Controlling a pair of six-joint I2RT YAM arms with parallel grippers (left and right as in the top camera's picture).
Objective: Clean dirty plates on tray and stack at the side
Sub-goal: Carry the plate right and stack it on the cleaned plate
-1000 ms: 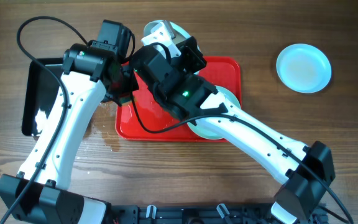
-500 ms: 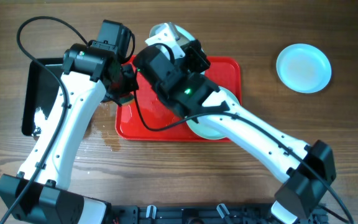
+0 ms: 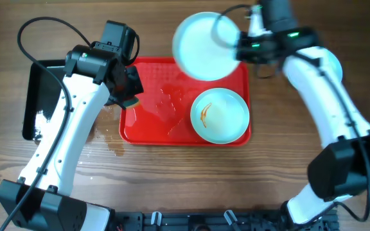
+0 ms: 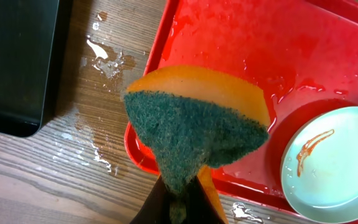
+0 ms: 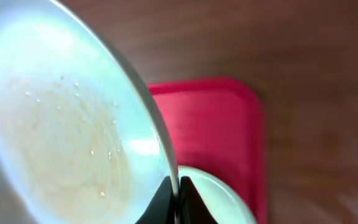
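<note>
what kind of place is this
Probably a robot test bench staged for dishwashing, not a real kitchen: white arms over a wooden table, a wet red tray with a smeared plate, a scrub sponge.

My sponge (image 4: 194, 134) is rough green scouring fibre over orange foam; the red plastic tray (image 3: 153, 122) gleams wet; the bench (image 3: 185, 179) is matt grained wood.
</note>
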